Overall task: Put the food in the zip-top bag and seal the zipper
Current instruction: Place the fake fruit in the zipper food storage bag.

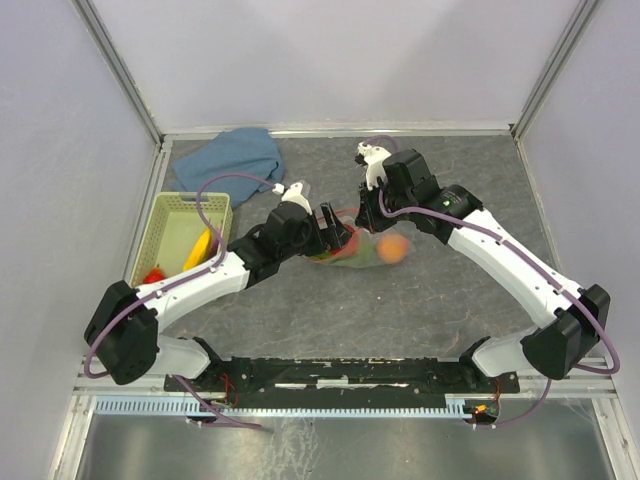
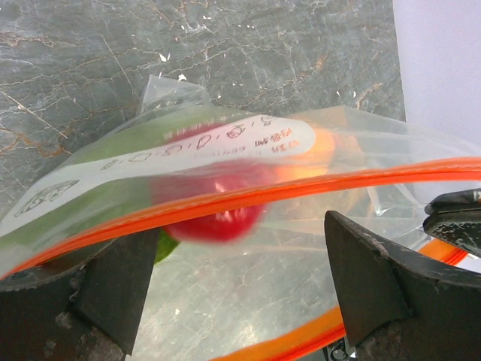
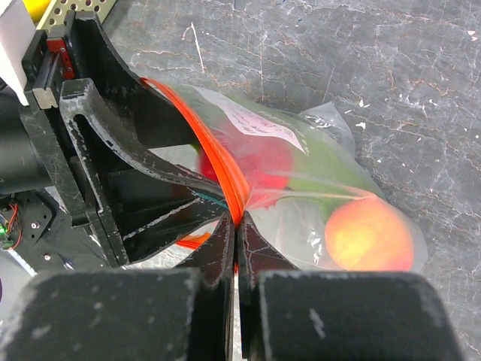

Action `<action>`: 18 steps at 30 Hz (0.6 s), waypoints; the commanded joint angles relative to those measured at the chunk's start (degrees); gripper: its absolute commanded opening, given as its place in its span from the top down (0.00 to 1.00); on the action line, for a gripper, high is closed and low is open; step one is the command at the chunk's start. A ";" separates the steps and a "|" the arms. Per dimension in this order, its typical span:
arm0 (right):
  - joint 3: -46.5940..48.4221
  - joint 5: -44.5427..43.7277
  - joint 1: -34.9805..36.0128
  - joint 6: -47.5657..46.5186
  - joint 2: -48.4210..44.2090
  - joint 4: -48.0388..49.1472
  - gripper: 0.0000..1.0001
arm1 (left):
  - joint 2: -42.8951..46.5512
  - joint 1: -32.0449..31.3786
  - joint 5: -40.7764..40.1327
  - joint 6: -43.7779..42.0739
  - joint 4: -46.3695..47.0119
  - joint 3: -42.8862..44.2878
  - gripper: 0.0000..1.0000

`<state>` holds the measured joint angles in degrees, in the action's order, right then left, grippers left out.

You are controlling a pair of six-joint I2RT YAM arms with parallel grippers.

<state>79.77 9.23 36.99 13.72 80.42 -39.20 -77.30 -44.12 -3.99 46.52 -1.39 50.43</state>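
Note:
The clear zip-top bag [image 1: 350,250] lies mid-table between both grippers. Inside it are a red fruit [image 3: 259,162], a green leaf [image 3: 331,177] and an orange fruit [image 3: 368,237]; the orange one also shows in the top view [image 1: 393,248]. My left gripper [image 2: 240,248] is open, its fingers [image 2: 376,278] spread in the bag's mouth between the two runs of the red-orange zipper [image 2: 301,184]. My right gripper [image 3: 235,226] is shut on the zipper strip [image 3: 218,158] right beside the left gripper's fingers. I see no white slider.
A pale green basket [image 1: 170,212] stands at the left with a yellow banana [image 1: 200,248] and a red piece [image 1: 155,275] in it. A blue cloth [image 1: 232,155] lies at the back left. Metal frame rails edge the table.

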 commanded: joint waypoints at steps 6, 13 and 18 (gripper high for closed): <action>-0.31 -0.07 -0.07 0.52 -2.34 4.65 0.98 | 4.52 -0.09 -1.71 -2.94 -5.35 5.20 0.03; -1.12 -0.93 0.00 -0.24 -2.28 6.56 0.98 | 9.97 0.47 -6.08 -5.92 -15.82 7.67 0.02; -2.27 -2.16 -0.06 -1.70 -2.49 7.12 0.98 | 13.50 2.13 -14.17 -6.14 -23.68 8.37 0.00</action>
<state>78.11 8.69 36.99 13.45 80.31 -36.10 -66.85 -43.51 -10.39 42.92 -17.89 56.05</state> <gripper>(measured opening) 0.023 0.994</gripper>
